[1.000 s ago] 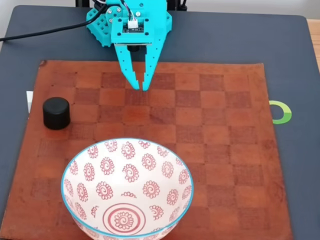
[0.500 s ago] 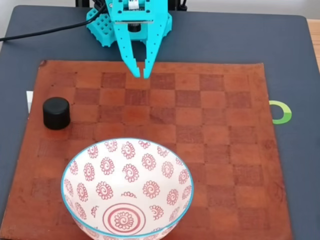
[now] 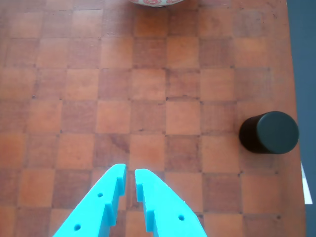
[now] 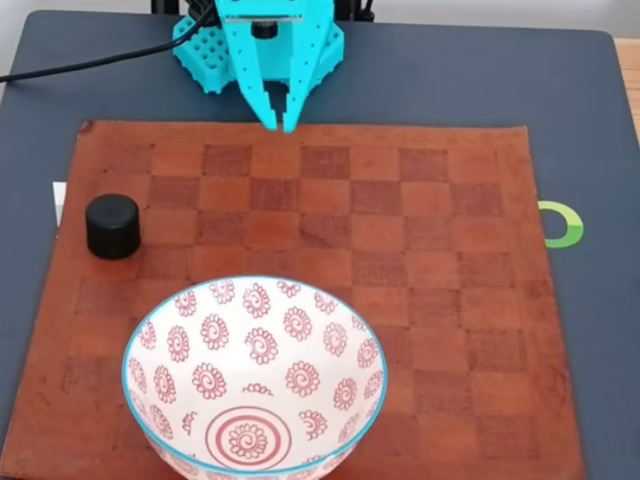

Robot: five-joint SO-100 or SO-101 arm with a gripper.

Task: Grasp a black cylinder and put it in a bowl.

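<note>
The black cylinder stands upright near the left edge of the brown checkered mat in the fixed view. It appears at the right in the wrist view as the cylinder. The white bowl, with red spirals and a light blue rim, sits at the front of the mat. A sliver of the bowl shows at the top of the wrist view. My teal gripper hangs over the mat's far edge, well away from both. Seen from the wrist, the gripper has only a thin slit between its fingers and holds nothing.
The checkered mat lies on a dark table. A black cable runs along the far left. A green ring mark sits right of the mat and a white slip pokes out at its left edge.
The gripper has pulled back toward the arm's base, from over the far rows of squares to the mat's far edge. Cylinder and bowl have not moved.
</note>
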